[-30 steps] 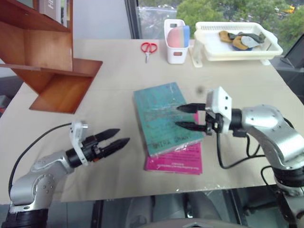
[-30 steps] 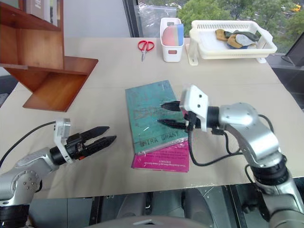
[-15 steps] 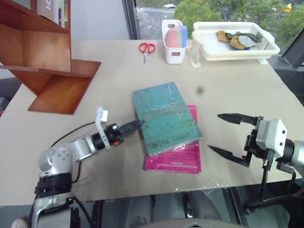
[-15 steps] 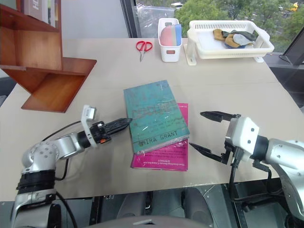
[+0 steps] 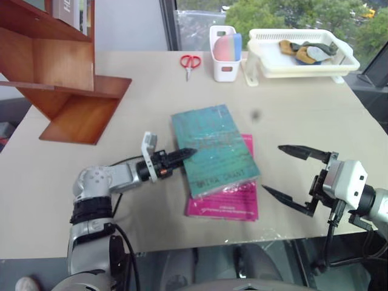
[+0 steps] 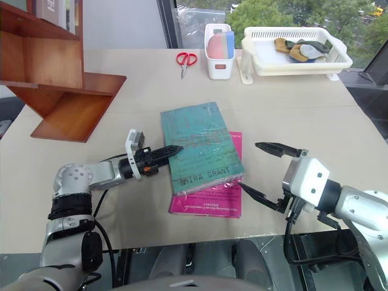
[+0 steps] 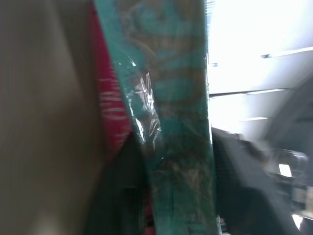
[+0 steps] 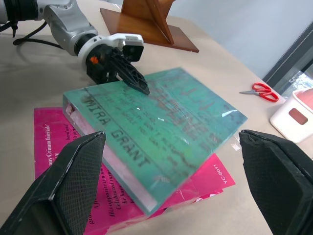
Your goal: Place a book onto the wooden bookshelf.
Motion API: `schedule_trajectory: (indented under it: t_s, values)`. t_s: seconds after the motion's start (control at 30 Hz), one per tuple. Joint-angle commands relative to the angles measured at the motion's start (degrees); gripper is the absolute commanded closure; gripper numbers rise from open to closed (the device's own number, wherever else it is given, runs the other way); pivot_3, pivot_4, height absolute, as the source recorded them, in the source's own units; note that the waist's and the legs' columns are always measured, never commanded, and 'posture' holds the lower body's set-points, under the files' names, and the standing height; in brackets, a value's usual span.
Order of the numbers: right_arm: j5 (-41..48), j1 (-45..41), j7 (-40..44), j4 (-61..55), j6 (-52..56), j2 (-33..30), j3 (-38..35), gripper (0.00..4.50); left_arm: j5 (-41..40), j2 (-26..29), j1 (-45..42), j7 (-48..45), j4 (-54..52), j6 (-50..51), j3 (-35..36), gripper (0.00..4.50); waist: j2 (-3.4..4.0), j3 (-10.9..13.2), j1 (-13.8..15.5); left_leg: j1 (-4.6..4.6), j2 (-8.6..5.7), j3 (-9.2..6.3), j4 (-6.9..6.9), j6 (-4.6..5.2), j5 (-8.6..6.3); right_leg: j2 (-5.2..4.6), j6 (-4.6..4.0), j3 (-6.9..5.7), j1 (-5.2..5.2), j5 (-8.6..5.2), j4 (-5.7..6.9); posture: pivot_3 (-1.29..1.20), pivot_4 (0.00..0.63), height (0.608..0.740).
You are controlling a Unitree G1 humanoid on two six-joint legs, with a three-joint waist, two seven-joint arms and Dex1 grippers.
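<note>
Right gripper (image 5: 291, 174): stood at the near right edge of the table (image 5: 303, 115), fingers spread wide and holding nothing, pointing left toward the books but apart from them; judged to be parked clear so that the other arm could work. Left gripper (image 5: 183, 154): reached in from the near left, fingers pinched together over the left edge of the book (image 5: 213, 148); in the right wrist view the upper finger lay on the cover near that edge, and the left wrist view showed the teal edge running between the dark fingers, so it appeared clamped on the book's edge, though how firmly could not be told. Book: teal-green, glossy, lying flat at the middle of the table, skewed, resting on the magenta-pink book (image 5: 227, 203), whose near end and right margin showed beneath it; the stacking lifted the teal edge off the table, which probably gave a finger room to slip under. Wooden bookshelf (image 5: 57, 73): reddish-brown, at the far left, well apart from the book, its slanted lower board (image 5: 79, 118) resting on the table and some books standing on an upper level; not yet loaded with the teal book. Red-handled scissors (image 5: 190, 61): far centre, lying flat. White container (image 5: 225, 66): just right of the scissors, holding pink and blue items. White basket (image 5: 300, 63): far right, holding small mixed objects; these far items took no part in the task.
</note>
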Motion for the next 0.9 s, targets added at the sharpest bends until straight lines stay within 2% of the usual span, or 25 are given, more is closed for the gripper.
schedule_trajectory:
  t_s: [0.03, 0.17, 0.27, 0.3, 0.4, 0.53, 0.63, 0.73, 0.83, 0.9]
  values:
    - [0.4, -0.1, -0.8, -2.1, -0.7, -0.6, -0.2, 0.0, -0.9, -0.2, -0.9, 2.7, -0.1, 2.0, 2.8, 4.1, -0.01, 0.0, 0.0, 0.0, 0.0, 0.0, 0.01, 0.0, 0.0, 0.0, 0.0, 0.0, 0.0, 0.0, 0.0, 0.0, 0.15, 0.74]
    - [0.9, -1.0, -0.7, -0.9, -1.3, -0.3, 1.1, 0.0, -6.8, 2.5, -1.4, 5.8, -4.2, 6.1, 9.6, 4.12, -0.1, 0.1, -0.5, 0.0, 0.01, 0.0, 0.02, 0.0, 0.0, 0.0, 0.0, 0.02, -0.02, 0.0, 0.05, 0.0, 0.15, 0.74]
    - [0.9, -3.0, 0.0, 1.9, -2.7, 0.2, 2.4, 0.0, -9.0, 6.7, -2.2, 4.7, -13.6, 4.2, 11.3, 4.12, -0.24, 0.2, -0.5, 0.03, 0.03, -0.01, 0.02, -0.01, 0.0, 0.02, -0.02, 0.03, -0.06, -0.01, 0.18, 0.0, 0.15, 0.74]
    - [0.8, -4.3, 0.5, 3.4, -3.4, 0.4, 3.3, 0.0, -6.4, 9.8, -3.0, 1.0, -20.0, -0.8, 9.7, 4.12, -0.3, 0.2, -0.4, 0.01, 0.04, -0.03, 0.02, -0.03, 0.02, 0.02, -0.02, 0.01, -0.07, -0.01, 0.19, 0.0, 0.15, 0.74]
    - [0.7, -8.7, 2.2, 8.4, -6.0, 1.4, 6.0, 0.0, 2.3, 17.5, -10.6, -7.4, -29.1, -15.6, 5.0, 4.12, -0.57, 0.4, 0.1, -0.03, 0.03, -0.06, 0.03, -0.15, 0.08, -0.01, -0.03, -0.03, -0.07, 0.0, 0.16, 0.0, 0.15, 0.74]
    - [0.1, -13.1, 4.4, 13.7, -8.7, 2.2, 8.6, 0.0, 7.5, 23.7, -15.6, -14.7, -31.9, -23.9, -0.1, 4.12, -0.17, 0.2, 0.3, -0.03, -0.2, 0.06, -0.03, -0.08, 0.03, -0.24, -0.04, -0.01, 0.03, 0.01, -0.22, 0.0, 0.15, 0.74]
    - [0.1, -16.4, 6.0, 17.2, -10.3, 2.7, 10.2, 0.0, 16.1, 30.9, -13.1, -24.2, -37.5, -34.4, -5.3, 4.12, -0.16, 0.3, -0.1, -0.06, -0.23, 0.09, -0.12, -0.01, 0.0, -0.22, -0.01, 0.02, 0.02, 0.02, -0.25, 0.0, 0.15, 0.74]
    - [0.9, -17.4, 6.8, 18.5, -11.2, 3.1, 10.5, 0.0, 32.3, 35.0, -10.3, -29.0, -34.8, -55.8, -9.8, 4.12, -0.11, 0.3, -0.1, -0.04, -0.12, 0.09, -0.33, -0.03, 0.01, -0.1, -0.03, 0.03, -0.06, 0.0, -0.26, 0.0, 0.15, 0.74]
    - [1.2, -18.7, 7.9, 20.0, -12.1, 3.6, 11.4, 0.0, 52.6, 41.9, -11.0, -29.1, -21.2, -87.8, -12.6, 4.12, -0.08, 0.3, -0.1, -0.03, -0.01, 0.09, -0.5, -0.07, 0.04, 0.07, -0.09, 0.03, -0.1, -0.02, -0.36, 0.0, 0.15, 0.74]
    - [1.5, -19.9, 8.4, 20.9, -12.3, 4.2, 12.0, 0.0, 58.8, 46.5, -13.8, -29.2, -11.6, -100.9, -12.7, 4.12, -0.07, 0.4, -0.2, -0.02, 0.01, 0.15, -0.52, -0.07, 0.03, 0.09, -0.09, 0.09, -0.13, -0.03, -0.38, 0.0, 0.15, 0.74]
